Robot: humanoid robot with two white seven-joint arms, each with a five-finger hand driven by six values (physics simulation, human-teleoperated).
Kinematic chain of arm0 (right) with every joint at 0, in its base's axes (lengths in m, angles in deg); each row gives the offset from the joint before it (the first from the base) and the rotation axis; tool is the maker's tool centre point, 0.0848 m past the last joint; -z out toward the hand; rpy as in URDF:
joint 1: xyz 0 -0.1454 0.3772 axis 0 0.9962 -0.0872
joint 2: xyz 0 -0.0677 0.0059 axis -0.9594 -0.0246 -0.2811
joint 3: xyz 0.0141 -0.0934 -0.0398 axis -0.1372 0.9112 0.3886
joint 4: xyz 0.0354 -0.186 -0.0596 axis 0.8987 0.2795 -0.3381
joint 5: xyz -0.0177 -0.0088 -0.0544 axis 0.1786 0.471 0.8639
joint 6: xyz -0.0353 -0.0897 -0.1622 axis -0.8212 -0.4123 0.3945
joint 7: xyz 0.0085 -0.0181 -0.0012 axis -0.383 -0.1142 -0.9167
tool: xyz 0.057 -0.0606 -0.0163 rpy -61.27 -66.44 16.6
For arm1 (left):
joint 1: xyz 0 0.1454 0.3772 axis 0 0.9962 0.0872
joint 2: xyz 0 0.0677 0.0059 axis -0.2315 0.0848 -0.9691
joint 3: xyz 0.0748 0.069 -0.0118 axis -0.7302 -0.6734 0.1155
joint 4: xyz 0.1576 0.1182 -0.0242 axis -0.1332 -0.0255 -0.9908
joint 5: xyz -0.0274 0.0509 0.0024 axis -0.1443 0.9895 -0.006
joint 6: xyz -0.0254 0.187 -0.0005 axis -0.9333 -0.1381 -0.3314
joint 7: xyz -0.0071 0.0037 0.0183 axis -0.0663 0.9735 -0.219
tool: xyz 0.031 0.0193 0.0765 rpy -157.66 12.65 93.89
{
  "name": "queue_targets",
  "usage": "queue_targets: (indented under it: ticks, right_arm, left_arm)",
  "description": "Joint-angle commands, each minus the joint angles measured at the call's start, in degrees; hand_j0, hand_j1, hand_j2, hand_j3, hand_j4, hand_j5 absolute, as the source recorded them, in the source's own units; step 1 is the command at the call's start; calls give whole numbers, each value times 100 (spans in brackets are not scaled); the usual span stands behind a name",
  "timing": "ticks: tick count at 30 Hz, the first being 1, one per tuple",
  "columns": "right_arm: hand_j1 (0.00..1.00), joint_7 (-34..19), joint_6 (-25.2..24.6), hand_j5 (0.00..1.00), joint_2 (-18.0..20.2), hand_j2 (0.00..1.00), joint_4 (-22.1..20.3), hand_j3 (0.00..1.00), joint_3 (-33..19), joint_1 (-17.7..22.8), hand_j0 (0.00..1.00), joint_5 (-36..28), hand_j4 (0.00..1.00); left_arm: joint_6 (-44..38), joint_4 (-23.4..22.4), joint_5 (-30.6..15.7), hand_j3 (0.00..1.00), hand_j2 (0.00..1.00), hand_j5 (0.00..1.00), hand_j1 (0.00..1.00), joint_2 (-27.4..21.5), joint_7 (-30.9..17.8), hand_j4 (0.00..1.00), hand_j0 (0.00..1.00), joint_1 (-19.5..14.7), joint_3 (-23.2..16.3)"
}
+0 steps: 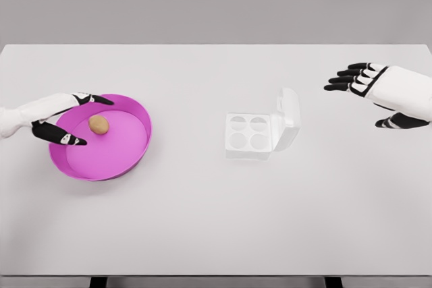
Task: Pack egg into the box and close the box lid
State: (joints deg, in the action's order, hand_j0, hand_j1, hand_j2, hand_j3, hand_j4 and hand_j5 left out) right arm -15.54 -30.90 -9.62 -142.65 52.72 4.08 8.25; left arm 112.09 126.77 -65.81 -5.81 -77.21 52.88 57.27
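The white box (260, 133) stands lid-open (four hollow cups) mid-table (202, 234). Leftward, the egg (98, 124) lies in the pink bowl (128, 156), between the left hand's (64, 121) spread thumb and fingers, untouched. Farther right, the right hand (378, 92) hovers relaxed, holding nothing.

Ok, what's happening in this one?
The left hand is over the pink bowl, fingers spread on either side of the brown egg but not yet closed on it. The white egg box sits mid-table with its lid up and all four cups empty. The right hand hovers open at the far right, holding nothing.
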Motion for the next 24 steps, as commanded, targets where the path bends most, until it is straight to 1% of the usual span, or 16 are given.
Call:
queue_targets:
  ticks: [1,4,7,10,11,13,14,19,24]
  right_arm:
    - [100,3,-17,100,-13,100,-6,100,1,9,100,-32,100]
    - [100,3,-17,100,-4,100,-6,100,10,26,100,-32,100]
    - [100,3,-17,100,31,100,3,100,1,53,100,-32,100]
    - [100,3,-17,100,66,100,3,100,-43,44,100,-23,100]
    - [100,3,-17,100,75,100,12,100,-95,44,100,-23,100]
    - [100,3,-17,100,49,100,3,100,-368,26,100,-32,100]
    - [100,3,-17,100,40,100,-6,100,-386,-26,100,-32,100]
    - [100,3,-17,100,145,100,3,100,-544,-70,100,-41,100]
    - [100,3,-17,100,154,100,29,100,-535,-62,100,-32,100]
  left_arm:
    - [-14,-37,6,87,87,87,87,41,2,87,87,0,-9]
    - [-14,-54,6,86,86,86,86,68,2,86,86,0,-17]
    - [-14,-160,172,86,86,86,86,85,2,86,86,-9,-18]
    - [-14,-160,533,86,86,86,86,103,2,86,86,-70,-17]
    - [-14,-160,585,86,86,86,86,103,2,86,86,-88,-17]
    - [-14,-151,638,85,85,85,85,103,2,85,85,-97,-26]
    - [-14,-151,709,85,85,85,85,103,2,85,85,-105,-17]
    - [-14,-98,849,85,85,85,85,94,2,85,85,-149,-17]
    - [-14,-11,893,83,83,83,83,85,2,83,83,-220,-17]
